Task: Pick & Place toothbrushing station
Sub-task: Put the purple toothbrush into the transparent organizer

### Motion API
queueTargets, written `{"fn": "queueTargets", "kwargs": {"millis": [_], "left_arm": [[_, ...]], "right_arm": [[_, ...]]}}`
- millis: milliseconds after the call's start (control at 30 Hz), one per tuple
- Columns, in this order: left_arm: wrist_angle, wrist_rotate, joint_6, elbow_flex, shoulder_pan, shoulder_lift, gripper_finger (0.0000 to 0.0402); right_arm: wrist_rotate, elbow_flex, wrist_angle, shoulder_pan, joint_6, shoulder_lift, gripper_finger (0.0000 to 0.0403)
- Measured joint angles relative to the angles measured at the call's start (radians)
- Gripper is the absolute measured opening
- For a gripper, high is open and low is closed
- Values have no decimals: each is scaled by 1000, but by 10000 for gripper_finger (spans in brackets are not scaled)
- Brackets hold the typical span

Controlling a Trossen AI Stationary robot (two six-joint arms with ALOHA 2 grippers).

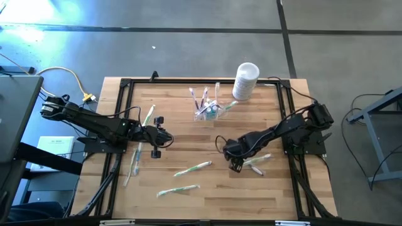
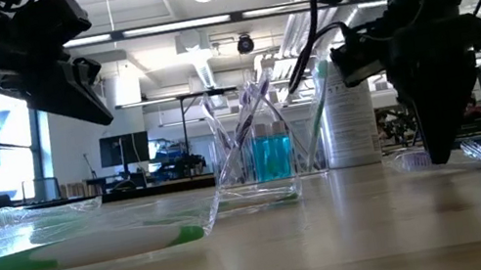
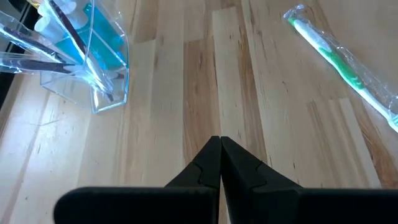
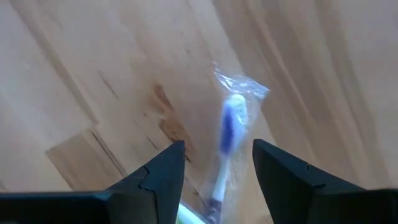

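The toothbrushing station (image 1: 207, 112) is a clear holder with blue inside and several brushes upright in it; it stands on its base at the table's far middle and also shows in the low view (image 2: 254, 157) and the left wrist view (image 3: 81, 59). My right gripper (image 1: 235, 165) (image 4: 217, 158) points down, open, low over a wrapped blue-headed toothbrush (image 4: 231, 134) lying flat right of centre; its fingers stand on either side of the brush's head end, and no touch shows. My left gripper (image 1: 167, 139) (image 3: 219, 146) is shut on nothing, held above the table left of centre.
A white cylindrical container (image 1: 245, 80) stands right of the holder at the far edge. Wrapped green toothbrushes lie loose: two near the table's middle (image 1: 191, 168) (image 1: 178, 189) and two by the left arm (image 1: 148, 116) (image 1: 133, 162). A dark frame (image 1: 125, 85) borders the tabletop.
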Motion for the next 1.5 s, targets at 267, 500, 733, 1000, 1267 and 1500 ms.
{"fn": "queueTargets", "kwargs": {"millis": [267, 500, 733, 1000, 1267, 1500], "left_arm": [[0, 0, 0, 0, 0, 0, 1], [4, 1, -5, 0, 0, 0, 1], [7, 7, -31, 0, 0, 0, 1], [5, 24, -78, 0, 0, 0, 1], [-1, 35, -133, -11, 0, 0, 1], [22, 36, -183, -73, 0, 0, 1]], "right_arm": [[118, -59, 77, 1, -118, -1, 144], [175, -64, 100, 1, -232, -2, 32], [208, -50, 119, -13, -289, 1, 22], [323, 106, 38, -30, -437, -14, 14], [638, 214, 143, -26, -670, -121, 13], [673, 216, 369, -60, -817, -200, 13]]}}
